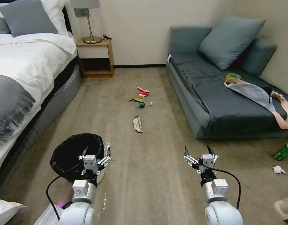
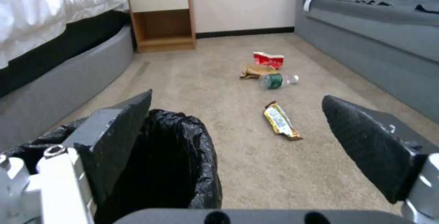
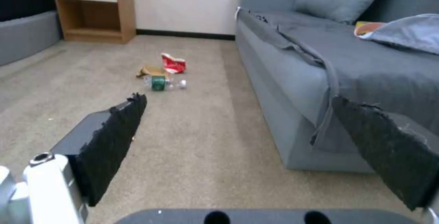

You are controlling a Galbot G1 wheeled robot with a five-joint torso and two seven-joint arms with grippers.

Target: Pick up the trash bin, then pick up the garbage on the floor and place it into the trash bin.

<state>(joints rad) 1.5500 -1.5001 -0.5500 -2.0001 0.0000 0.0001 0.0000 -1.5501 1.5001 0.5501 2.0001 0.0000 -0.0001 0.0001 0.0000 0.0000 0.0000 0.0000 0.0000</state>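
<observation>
On the beige carpet at about seven o'clock in our head view sits the trash bin (image 1: 75, 156), its crinkly black liner spilling over the rim, with our left gripper (image 1: 96, 152) at its right edge; the fingers (image 2: 120, 138) stand apart, one on the liner and the other out over bare carpet, so nothing is clamped. Our right gripper (image 1: 198, 151) hangs at five o'clock above bare floor, jaws spread wide and empty. Ahead, toward twelve o'clock, lies the garbage: a yellow-gold snack wrapper (image 1: 137, 124) nearest us, then a small clear bottle with a green label (image 1: 143, 104), touching crumpled brown paper (image 1: 136, 98), and just beyond them a crushed red-and-white carton (image 1: 142, 92) (all four well apart from the bin). At three o'clock, near the grey sofa (image 1: 194, 103), a green can (image 1: 284, 152) and a white paper wad (image 1: 278, 169) rest on the carpet.
</observation>
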